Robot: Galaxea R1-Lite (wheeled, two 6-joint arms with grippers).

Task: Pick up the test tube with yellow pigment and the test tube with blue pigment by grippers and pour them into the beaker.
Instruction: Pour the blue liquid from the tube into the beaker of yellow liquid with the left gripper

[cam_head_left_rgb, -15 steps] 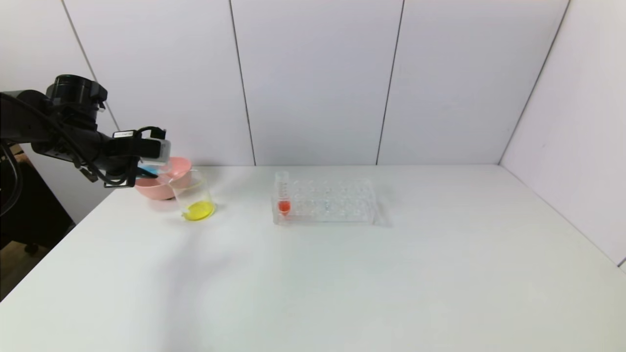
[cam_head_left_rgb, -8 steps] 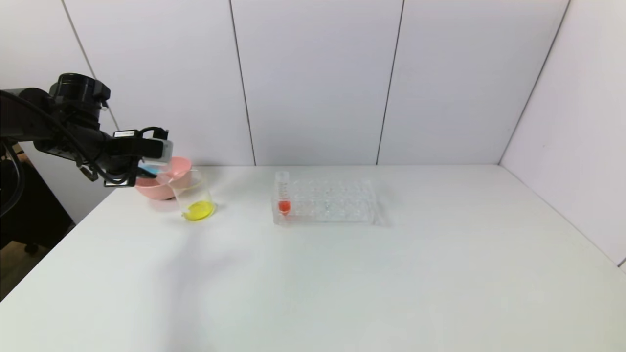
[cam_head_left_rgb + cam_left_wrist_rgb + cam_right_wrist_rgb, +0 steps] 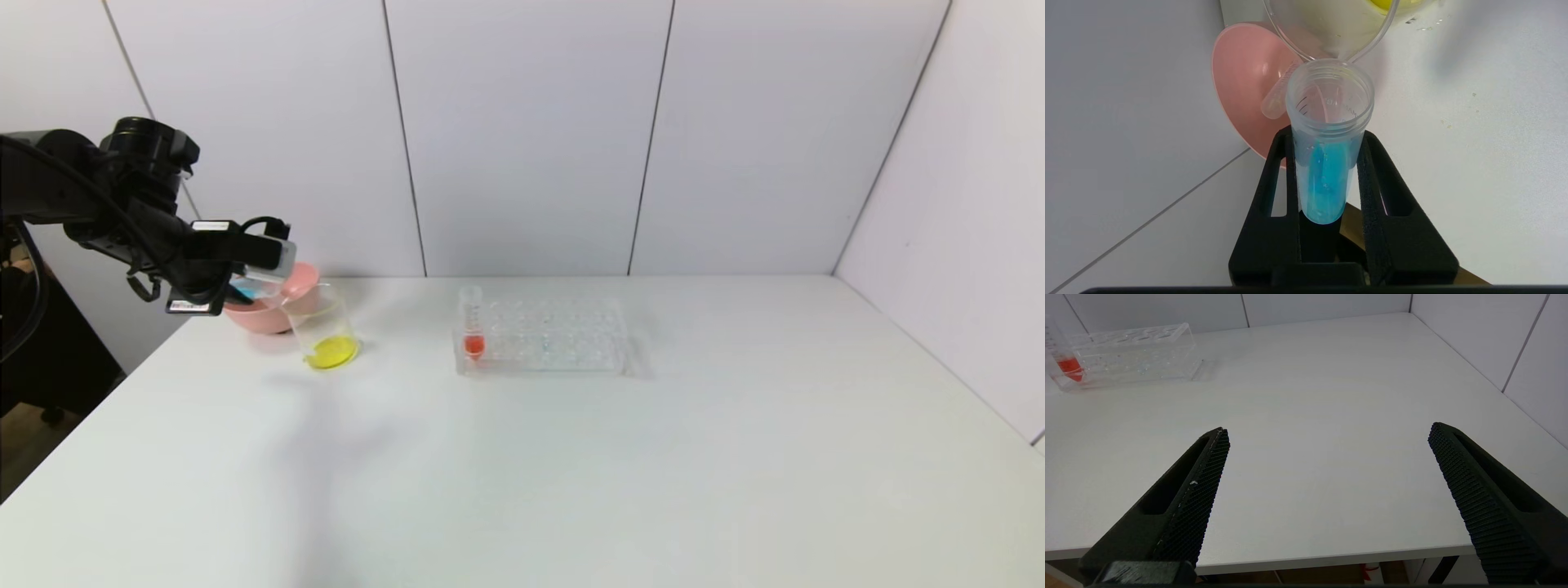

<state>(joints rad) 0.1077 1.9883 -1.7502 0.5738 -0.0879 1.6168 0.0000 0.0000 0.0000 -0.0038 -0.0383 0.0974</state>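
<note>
My left gripper [image 3: 255, 287] is shut on the test tube with blue pigment [image 3: 1327, 171], held tilted nearly level at the far left of the table. Its open mouth sits just at the rim of the clear beaker [image 3: 324, 328], which holds yellow liquid at its bottom. In the left wrist view the beaker's lip [image 3: 1345, 55] touches or nearly touches the tube's mouth, and the blue liquid lies along the tube's lower part. No tube with yellow liquid is in view. My right gripper [image 3: 1329, 428] is open and empty above the table's front edge.
A pink bowl [image 3: 282, 314] stands just behind the beaker, with an empty clear tube [image 3: 1278, 96] lying in it. A clear tube rack [image 3: 555, 336] stands mid-table and holds a red-tipped tube [image 3: 473, 322] at its left end.
My left arm has shifted a little to the right, bringing the blue tube's mouth closer over the beaker. The liquid in the beaker is still yellow.
</note>
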